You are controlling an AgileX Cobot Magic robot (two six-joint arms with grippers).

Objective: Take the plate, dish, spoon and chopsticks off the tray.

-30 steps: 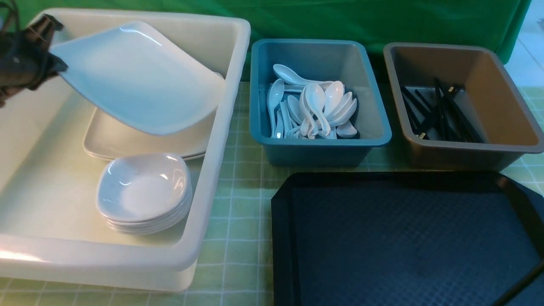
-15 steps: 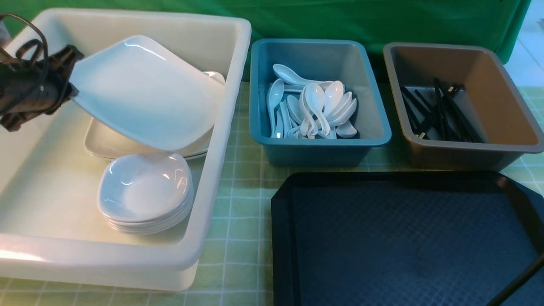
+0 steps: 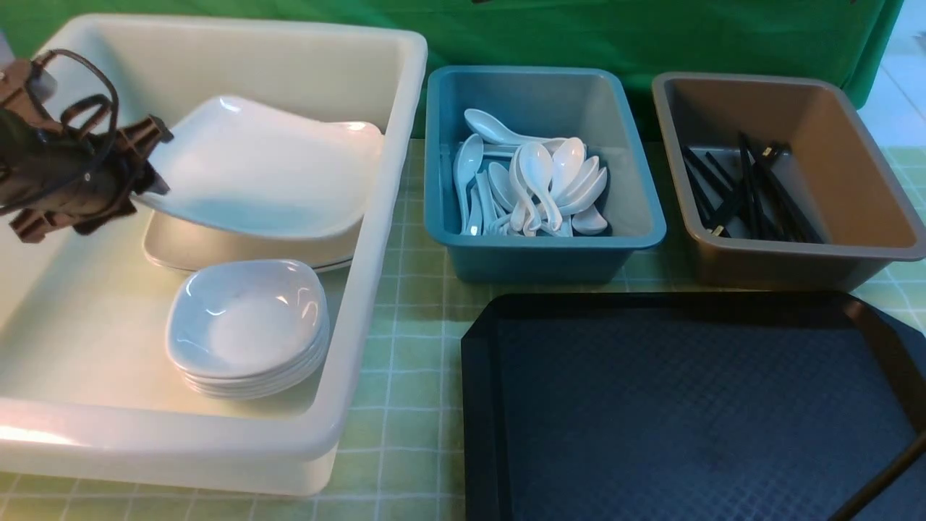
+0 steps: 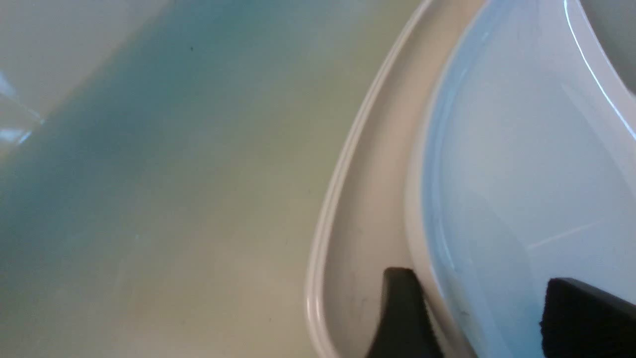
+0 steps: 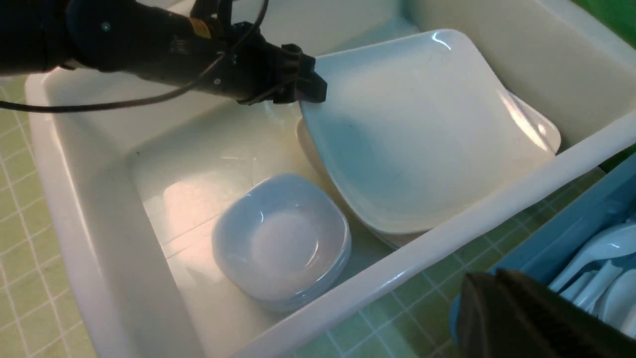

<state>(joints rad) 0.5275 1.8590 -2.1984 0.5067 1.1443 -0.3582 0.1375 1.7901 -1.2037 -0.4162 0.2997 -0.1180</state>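
Plate [image 3: 268,174] tilts inside the white tub [image 3: 217,23], corner between the left claw's opening fingers, over stacked plates [image 3: 188,246]. Right claw [image 5: 516,318]: shut.

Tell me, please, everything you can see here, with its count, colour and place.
plate: one, white, tilted over the stacked plates
stacked plates: count unclear, cream-white, far part of the tub
small dishes: one stack, white, near part of the tub
tub: one, white, left
spoons: many, white, in the blue bin
blue bin: one, centre back
chopsticks: several, black, in the grey-brown bin
grey-brown bin: one, back right
tray: one, black, near right
tablecloth: one, green checked, underneath
left tool: one, black, opening at the plate's edge
right tool: one, dark, partly seen
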